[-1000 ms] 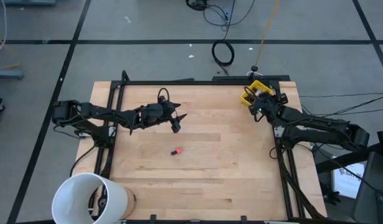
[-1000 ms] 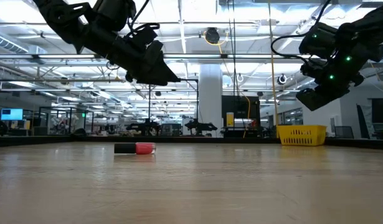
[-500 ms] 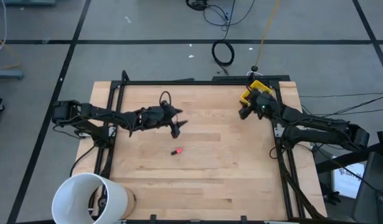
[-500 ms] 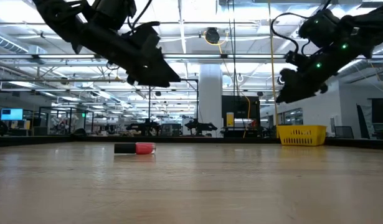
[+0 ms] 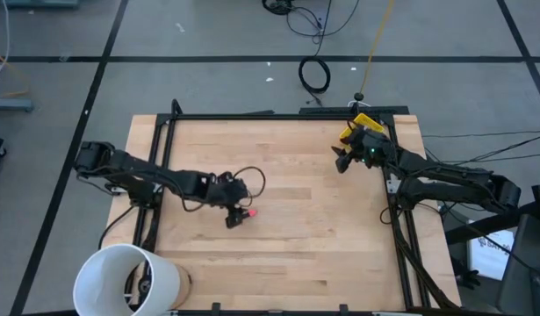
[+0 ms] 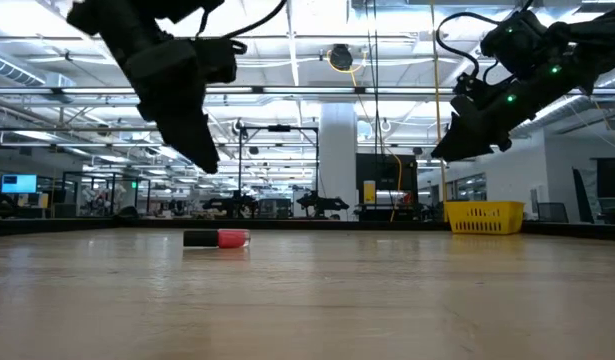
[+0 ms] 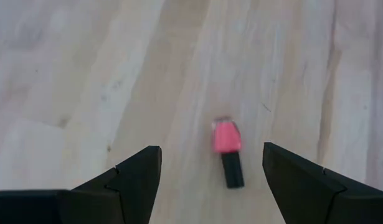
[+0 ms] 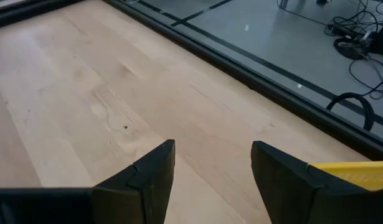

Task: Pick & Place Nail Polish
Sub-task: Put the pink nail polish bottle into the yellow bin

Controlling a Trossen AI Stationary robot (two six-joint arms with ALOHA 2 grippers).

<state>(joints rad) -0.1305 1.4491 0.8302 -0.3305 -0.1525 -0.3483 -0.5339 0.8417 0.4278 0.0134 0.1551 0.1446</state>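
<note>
Lighting: bright, even, from overhead ceiling strips glaring in the low view; shadows on the worktop [image 5: 287, 219] faint. Left wrist view softly blurred around the nail polish [image 7: 227, 144]. Near worktop unfocused in the low view.

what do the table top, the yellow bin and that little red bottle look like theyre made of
Table top: pale wood, apparently planks, with visible grain and seams, low sheen.
Yellow bin: likely moulded plastic, with an openwork lattice wall and uniform bright colour.
Nail polish bottle: red body, glass or plastic, can't tell which; the dark cap looks like matte plastic.
</note>
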